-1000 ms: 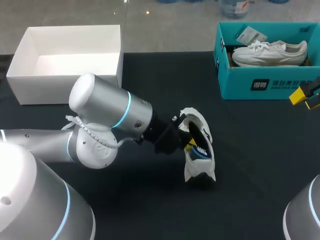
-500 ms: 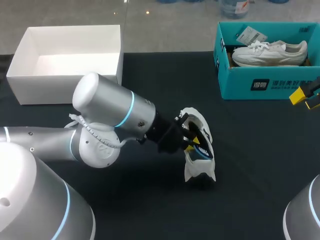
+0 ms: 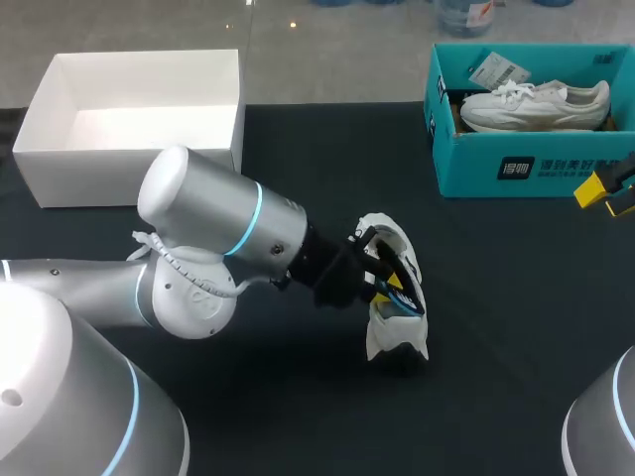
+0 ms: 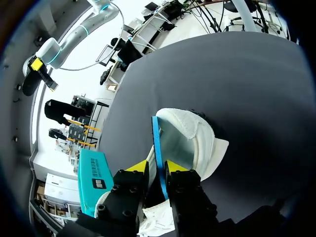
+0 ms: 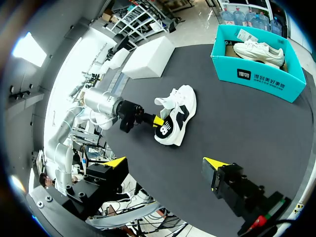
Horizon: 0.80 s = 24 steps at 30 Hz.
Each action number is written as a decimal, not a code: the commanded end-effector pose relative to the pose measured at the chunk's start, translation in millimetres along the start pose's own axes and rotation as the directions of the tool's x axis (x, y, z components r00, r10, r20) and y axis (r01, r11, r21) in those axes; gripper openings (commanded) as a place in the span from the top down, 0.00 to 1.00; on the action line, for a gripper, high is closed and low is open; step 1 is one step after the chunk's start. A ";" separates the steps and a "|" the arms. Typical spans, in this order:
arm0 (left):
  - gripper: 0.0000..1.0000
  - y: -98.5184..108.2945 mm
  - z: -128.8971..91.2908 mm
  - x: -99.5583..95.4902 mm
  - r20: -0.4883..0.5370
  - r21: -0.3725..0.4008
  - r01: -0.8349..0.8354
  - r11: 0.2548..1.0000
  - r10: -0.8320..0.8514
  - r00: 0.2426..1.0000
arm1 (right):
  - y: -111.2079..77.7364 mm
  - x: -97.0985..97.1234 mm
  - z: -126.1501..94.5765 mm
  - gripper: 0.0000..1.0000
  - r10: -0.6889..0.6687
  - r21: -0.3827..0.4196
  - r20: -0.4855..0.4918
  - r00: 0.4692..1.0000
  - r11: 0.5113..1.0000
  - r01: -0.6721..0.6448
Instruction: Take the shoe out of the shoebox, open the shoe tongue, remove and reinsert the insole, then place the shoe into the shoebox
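Note:
A white shoe (image 3: 395,297) with black and blue parts lies on its side on the dark table, near the middle. It also shows in the right wrist view as the shoe (image 5: 174,116). My left gripper (image 3: 385,283) reaches into its opening. In the left wrist view the left gripper (image 4: 157,170) has its yellow tips a little apart. The thin blue insole (image 4: 156,143) stands on edge between them, sticking out of the shoe (image 4: 200,138). My right gripper (image 5: 165,163) hangs wide open and empty, high over the table's right side, its yellow tip (image 3: 595,188) at the edge.
A teal shoebox (image 3: 526,167) at the back right holds a second white shoe (image 3: 536,104). An empty white box (image 3: 119,178) stands at the back left. Both boxes appear in the right wrist view, teal shoebox (image 5: 256,76) and white box (image 5: 148,57).
The left gripper's fingers have parted slightly around the insole. The left arm shifted a little at the shoe. The right arm has not moved.

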<state>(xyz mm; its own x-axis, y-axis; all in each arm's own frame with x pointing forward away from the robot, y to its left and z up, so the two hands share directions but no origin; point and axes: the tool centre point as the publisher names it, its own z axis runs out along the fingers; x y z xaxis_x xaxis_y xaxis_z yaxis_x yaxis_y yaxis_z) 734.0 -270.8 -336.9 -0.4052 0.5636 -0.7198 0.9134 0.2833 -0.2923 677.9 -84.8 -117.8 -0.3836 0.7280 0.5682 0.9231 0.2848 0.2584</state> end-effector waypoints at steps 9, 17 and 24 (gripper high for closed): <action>1.00 10.8 4.4 4.1 -0.013 0.008 -0.012 1.000 0.012 1.000 | 1.2 -0.5 0.6 0.00 0.001 0.003 0.001 1.000 1.000 -0.001; 1.00 25.0 11.7 6.2 -0.031 -0.022 -0.024 0.999 0.023 0.999 | 1.2 -0.5 0.6 0.00 0.001 0.003 0.001 1.000 1.000 -0.001; 1.00 28.0 15.4 13.1 -0.049 -0.030 -0.020 0.999 0.018 0.999 | 1.2 -0.5 0.6 0.00 0.001 0.003 0.001 1.000 1.000 -0.001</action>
<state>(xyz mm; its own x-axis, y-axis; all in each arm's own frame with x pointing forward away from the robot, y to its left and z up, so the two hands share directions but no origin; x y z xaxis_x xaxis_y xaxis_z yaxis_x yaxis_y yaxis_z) 753.6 -264.6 -360.2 -0.3899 0.6045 -0.6947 0.9199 0.2902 -0.2638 677.9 -84.8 -117.8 -0.3836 0.7280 0.5681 0.9231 0.2848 0.2584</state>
